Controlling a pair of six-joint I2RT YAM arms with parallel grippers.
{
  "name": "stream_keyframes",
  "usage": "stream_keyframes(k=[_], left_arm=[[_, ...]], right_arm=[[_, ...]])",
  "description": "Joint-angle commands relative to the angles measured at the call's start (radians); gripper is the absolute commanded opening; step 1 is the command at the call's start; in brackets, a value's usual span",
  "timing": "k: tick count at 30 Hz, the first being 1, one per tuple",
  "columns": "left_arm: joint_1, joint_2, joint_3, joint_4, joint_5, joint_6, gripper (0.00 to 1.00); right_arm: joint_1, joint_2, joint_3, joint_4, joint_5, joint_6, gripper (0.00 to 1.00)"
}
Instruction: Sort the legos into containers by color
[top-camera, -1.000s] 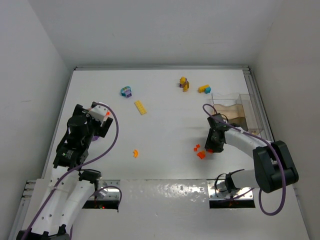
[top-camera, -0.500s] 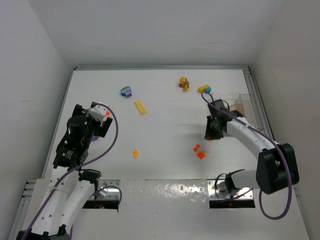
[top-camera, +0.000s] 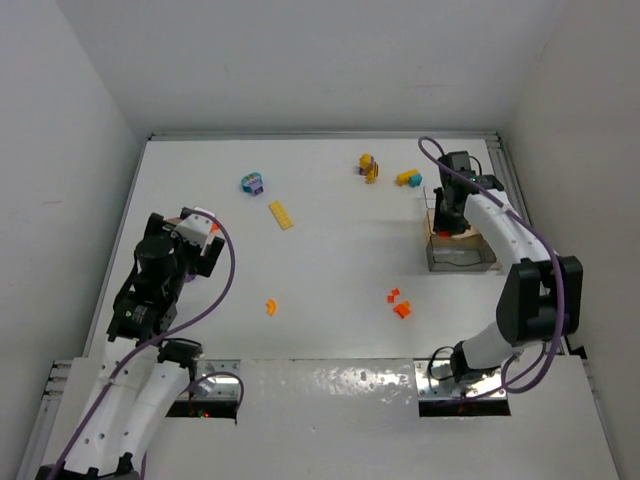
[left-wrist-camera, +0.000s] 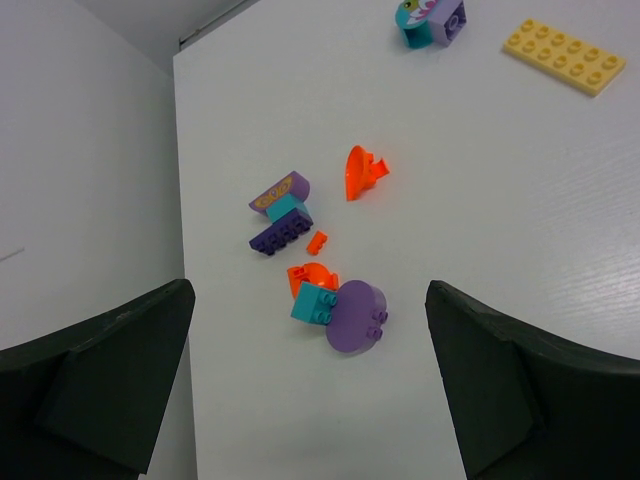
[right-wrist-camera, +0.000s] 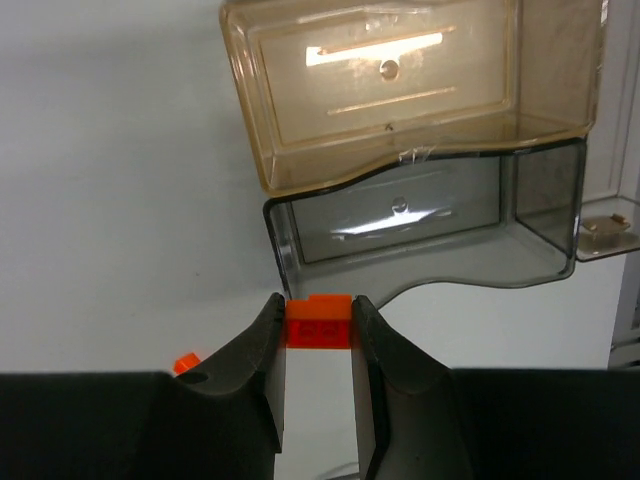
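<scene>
My right gripper (right-wrist-camera: 318, 318) is shut on a small orange brick (right-wrist-camera: 320, 327), held just in front of the containers (right-wrist-camera: 430, 235), a clear box with a brownish compartment (right-wrist-camera: 400, 95) and a grey one. From above, the right gripper (top-camera: 445, 226) hangs over the containers (top-camera: 462, 256) at the right. My left gripper (left-wrist-camera: 308, 345) is open over a teal-and-purple clump (left-wrist-camera: 340, 312). An orange cone (left-wrist-camera: 358, 172) and a purple-teal clump (left-wrist-camera: 282, 212) lie beyond it. Loose legos lie on the table: orange bits (top-camera: 400, 303), a yellow plate (top-camera: 282, 214).
More legos sit farther back: a teal-purple clump (top-camera: 252, 183), a yellow-purple clump (top-camera: 368, 167), a yellow-teal piece (top-camera: 408, 178). An orange curved piece (top-camera: 271, 306) lies near the front. White walls close in the table on three sides.
My right arm has swung from the orange bits near the front up and right to the containers, carrying the orange brick. The left arm has not moved.
</scene>
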Motion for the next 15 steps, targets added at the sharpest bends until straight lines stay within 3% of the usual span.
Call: stream_keyframes(k=[1, 15], left_arm=[[-0.006, -0.026, -0.022, 0.038, -0.021, 0.0, 1.0], [-0.006, -0.038, -0.025, 0.047, -0.038, 0.01, 1.0]], right_arm=[[-0.01, 0.012, -0.023, 0.001, -0.016, -0.028, 0.0], [-0.069, 0.104, -0.06, 0.105, -0.025, -0.069, 0.02]])
